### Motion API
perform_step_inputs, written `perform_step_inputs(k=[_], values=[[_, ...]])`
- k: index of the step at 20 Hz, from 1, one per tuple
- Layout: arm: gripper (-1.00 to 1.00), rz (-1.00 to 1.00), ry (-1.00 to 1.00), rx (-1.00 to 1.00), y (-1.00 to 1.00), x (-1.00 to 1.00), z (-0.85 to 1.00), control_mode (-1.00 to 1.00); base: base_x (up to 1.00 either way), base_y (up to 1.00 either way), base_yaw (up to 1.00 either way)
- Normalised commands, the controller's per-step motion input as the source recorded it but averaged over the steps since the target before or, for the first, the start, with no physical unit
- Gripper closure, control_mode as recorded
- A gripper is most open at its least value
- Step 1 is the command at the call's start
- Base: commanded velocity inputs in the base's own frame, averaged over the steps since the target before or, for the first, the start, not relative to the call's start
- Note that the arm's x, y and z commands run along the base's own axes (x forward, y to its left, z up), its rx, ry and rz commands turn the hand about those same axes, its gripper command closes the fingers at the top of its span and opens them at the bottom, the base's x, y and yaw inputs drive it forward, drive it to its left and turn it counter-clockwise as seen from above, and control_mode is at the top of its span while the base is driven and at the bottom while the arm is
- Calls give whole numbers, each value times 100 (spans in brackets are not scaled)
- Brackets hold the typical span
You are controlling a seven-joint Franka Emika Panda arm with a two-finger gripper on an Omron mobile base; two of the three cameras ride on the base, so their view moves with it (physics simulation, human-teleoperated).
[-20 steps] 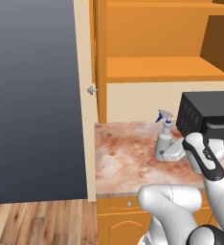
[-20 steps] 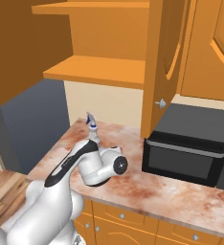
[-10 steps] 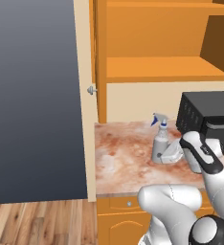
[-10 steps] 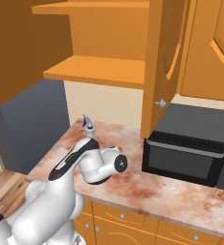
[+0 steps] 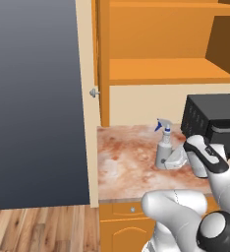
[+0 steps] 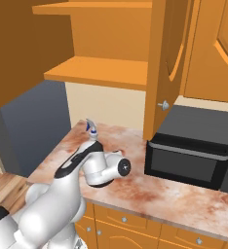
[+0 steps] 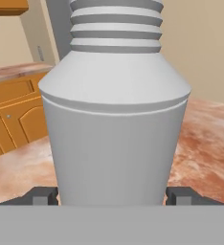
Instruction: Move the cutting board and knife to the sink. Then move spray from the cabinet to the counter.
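Here, closest to the hand camera, the gripper [image 7: 112, 198] is standing wide, one dark finger tip [image 7: 39, 195] at eight o'clock and the other at four o'clock, with the pale grey body of the spray [image 7: 115, 139] sitting between them. Whether the pads are pressing on the bottle or merely flanking it, I cannot tell from this close.

The spray is being lowered upright toward the counter [image 5: 124, 162], out of the cabinet [image 5: 161, 71], so the last step of the task is reading as nearly done. In the left base view the bottle [image 5: 164, 150] is sitting just beside the arm's wrist, with the blue-tipped nozzle pointing toward ten o'clock.

I am judging it a light, stiff plastic cylinder, smooth and therefore somewhat slippery, and tall enough to tip if nudged near the neck. The straight wall below the shoulder is offering the best hold; the ribbed neck and trigger are narrower and less steady.

Farther back, at two o'clock, a black microwave [image 5: 215, 120] is resting on the counter near the bottle. No label, brand or writing is showing on anything.
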Motion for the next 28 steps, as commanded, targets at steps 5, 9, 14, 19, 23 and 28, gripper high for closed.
perform_step_inputs(k=[5,9,14,19,23,28], values=[[100,-8,-1,0,21,0,-33,-100,0,0,0],[100,-8,-1,-1,24,0,-34,-100,0,0,0],[100,-7,-1,-2,27,0,-37,-100,0,0,0],[100,-7,-1,-2,31,-1,-38,-100,0,0,0],[100,-6,0,-3,33,0,-37,-100,0,0,0],[100,-6,-1,-2,30,0,-35,-100,0,0,0]])
